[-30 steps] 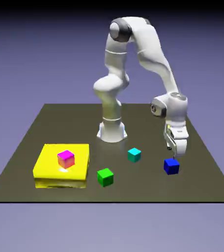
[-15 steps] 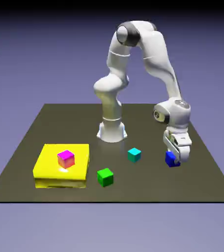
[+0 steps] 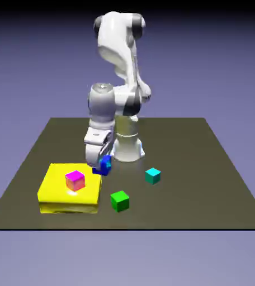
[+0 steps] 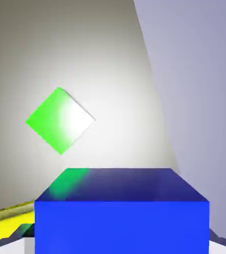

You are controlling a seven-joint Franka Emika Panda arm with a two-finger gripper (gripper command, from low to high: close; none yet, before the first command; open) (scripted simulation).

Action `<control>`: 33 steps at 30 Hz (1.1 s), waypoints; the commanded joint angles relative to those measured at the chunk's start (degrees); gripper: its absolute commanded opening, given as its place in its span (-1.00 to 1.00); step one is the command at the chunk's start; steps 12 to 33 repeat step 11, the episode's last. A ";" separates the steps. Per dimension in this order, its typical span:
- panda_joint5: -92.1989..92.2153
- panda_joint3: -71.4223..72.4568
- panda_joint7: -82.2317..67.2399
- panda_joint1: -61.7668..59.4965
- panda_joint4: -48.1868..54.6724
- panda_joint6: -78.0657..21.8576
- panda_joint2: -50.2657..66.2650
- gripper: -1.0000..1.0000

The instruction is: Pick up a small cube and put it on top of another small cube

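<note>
The small dark-blue cube hangs above the table, just past the yellow block's far right corner, with my gripper shut on it. In the hand view this blue cube fills the bottom of the picture and hides the finger tips. The magenta-pink cube with an orange-tinted side rests on the large flat yellow block, lower and toward the exterior view's left of the held cube.
A green cube lies near the table's front, also seen as a bright green diamond in the hand view. A teal cube sits toward the exterior view's right. A yellow strip of the block shows at the hand view's lower left.
My gripper closed on the blue cube at the exterior view's right, lifted it, and swung it across to beside the yellow block. The other cubes stayed put.
</note>
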 commanded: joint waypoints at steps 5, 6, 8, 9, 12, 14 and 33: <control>5.25 -0.65 -5.01 -2.15 -1.68 5.68 5.45 -1.00; 7.20 -0.46 -6.47 -2.49 -2.33 7.86 7.52 -1.00; 10.25 -0.16 -8.75 -3.02 -3.36 11.27 10.77 -1.00; 10.26 -0.16 -8.75 -3.02 -3.36 11.27 10.78 1.00; 8.31 -0.35 -7.29 -2.68 -2.70 9.10 8.70 1.00; 8.31 -0.35 -7.29 -2.68 -2.70 9.10 8.70 1.00; 8.31 -0.35 -7.29 -2.68 -2.70 9.10 8.70 1.00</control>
